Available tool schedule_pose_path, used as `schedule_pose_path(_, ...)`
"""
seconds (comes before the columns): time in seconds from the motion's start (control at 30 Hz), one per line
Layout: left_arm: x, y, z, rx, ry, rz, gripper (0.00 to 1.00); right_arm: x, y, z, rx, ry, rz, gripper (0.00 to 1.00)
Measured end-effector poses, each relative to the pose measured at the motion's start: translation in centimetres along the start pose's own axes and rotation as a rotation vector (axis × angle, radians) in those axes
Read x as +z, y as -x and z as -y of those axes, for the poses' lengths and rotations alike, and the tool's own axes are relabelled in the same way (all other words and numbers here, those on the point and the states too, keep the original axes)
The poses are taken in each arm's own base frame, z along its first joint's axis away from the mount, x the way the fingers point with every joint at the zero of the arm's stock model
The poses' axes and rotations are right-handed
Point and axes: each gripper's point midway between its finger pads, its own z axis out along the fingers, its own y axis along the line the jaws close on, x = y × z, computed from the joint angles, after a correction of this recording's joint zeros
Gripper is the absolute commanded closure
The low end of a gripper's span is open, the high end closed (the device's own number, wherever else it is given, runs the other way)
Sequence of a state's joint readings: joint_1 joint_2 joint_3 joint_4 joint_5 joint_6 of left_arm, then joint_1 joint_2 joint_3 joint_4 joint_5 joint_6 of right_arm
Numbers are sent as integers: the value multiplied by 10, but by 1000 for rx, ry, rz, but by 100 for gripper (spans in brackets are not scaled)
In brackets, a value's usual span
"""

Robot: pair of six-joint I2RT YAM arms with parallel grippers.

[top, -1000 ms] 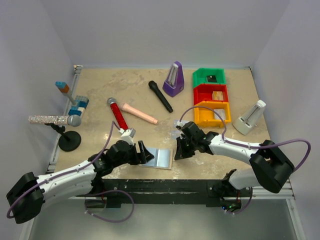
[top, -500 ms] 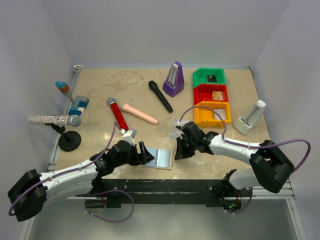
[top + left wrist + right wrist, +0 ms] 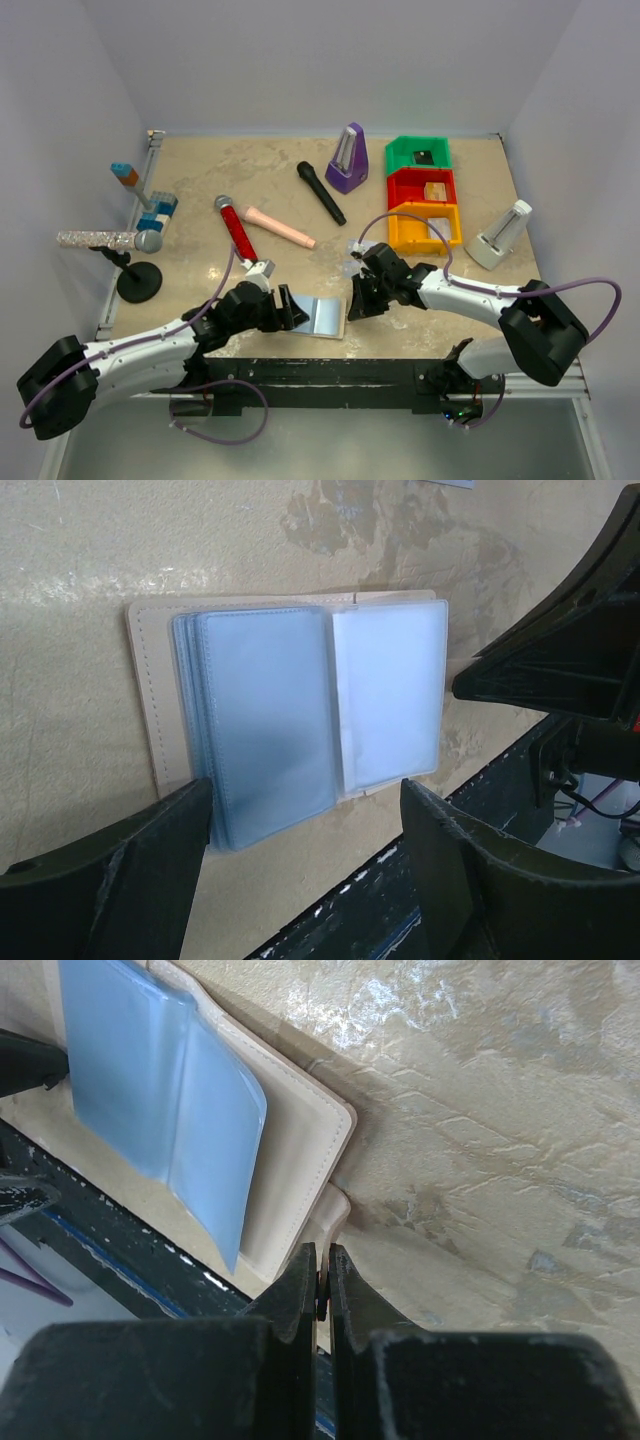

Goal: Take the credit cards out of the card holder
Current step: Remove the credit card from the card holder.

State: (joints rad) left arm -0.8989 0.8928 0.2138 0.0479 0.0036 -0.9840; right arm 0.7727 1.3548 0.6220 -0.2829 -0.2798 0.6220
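Observation:
The card holder (image 3: 318,317) lies open near the table's front edge, beige with light blue plastic sleeves. In the left wrist view it (image 3: 300,710) shows two blue panels with tan edging. My left gripper (image 3: 300,830) is open, its fingers on either side of the holder's near edge, not touching it. My right gripper (image 3: 322,1280) is shut on the holder's snap tab (image 3: 335,1222) at its right side. In the right wrist view the holder (image 3: 290,1140) lies flat. No credit cards show; the sleeves hide any inside.
Red microphone (image 3: 234,228), pink cylinder (image 3: 280,226), black microphone (image 3: 321,192) and purple metronome (image 3: 347,158) lie behind. Green, red and yellow bins (image 3: 425,205) stand at the right, a white metronome (image 3: 500,236) beside them. A mic stand (image 3: 138,275) is at the left. The black front rail (image 3: 330,372) is close.
Almost nothing moved. The left arm shifted slightly toward the holder; the right gripper stays shut on the tab.

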Motion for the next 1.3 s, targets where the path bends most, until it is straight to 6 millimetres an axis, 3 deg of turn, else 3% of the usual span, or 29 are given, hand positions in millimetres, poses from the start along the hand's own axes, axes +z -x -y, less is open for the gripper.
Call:
schedule_pose_path(0.83, 5, -15, 22, 45, -117, -86, 22, 6, -3, 2, 6, -3, -22, 100)
schedule_pose_path(1.3, 6, -3, 66, 70, -245, -84, 22, 8, -4, 4, 9, -8, -30, 100)
